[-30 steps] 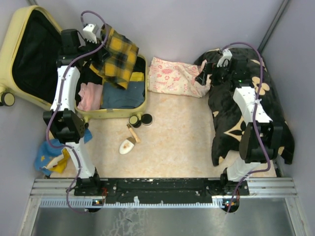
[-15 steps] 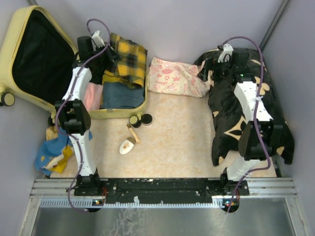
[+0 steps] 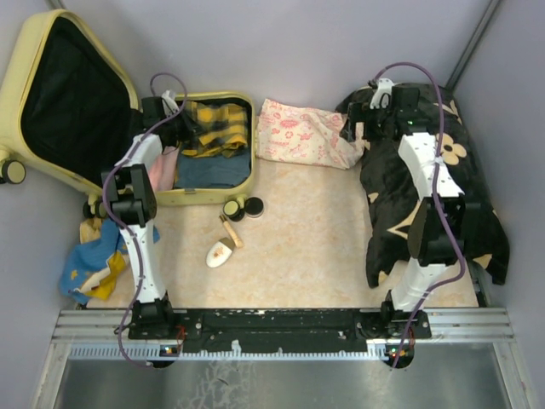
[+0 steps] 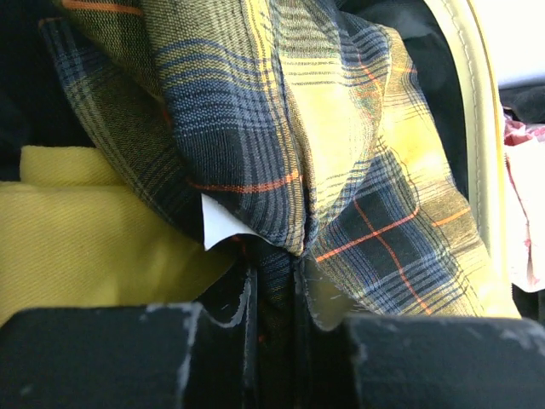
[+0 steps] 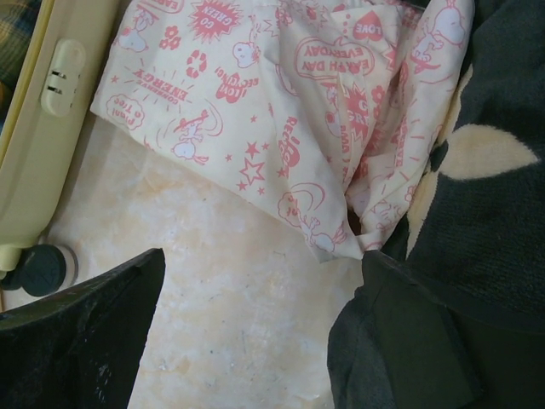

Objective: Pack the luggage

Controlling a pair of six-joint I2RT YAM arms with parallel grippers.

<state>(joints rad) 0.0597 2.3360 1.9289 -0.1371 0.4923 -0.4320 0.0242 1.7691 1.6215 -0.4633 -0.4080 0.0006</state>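
Left gripper is pinched narrow on the one plaid shirt, down in the luggage, which lies open at the worktop's far left. Right gripper is spread wide over one pink-print cloth, next to one black blanket. Beige marbled top, lilac walls.

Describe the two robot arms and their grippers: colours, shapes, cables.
Both the left arm and right arm have white links joined by bulky black joints, with a purple cable looping along each. The left gripper and right gripper are black and scuffed.
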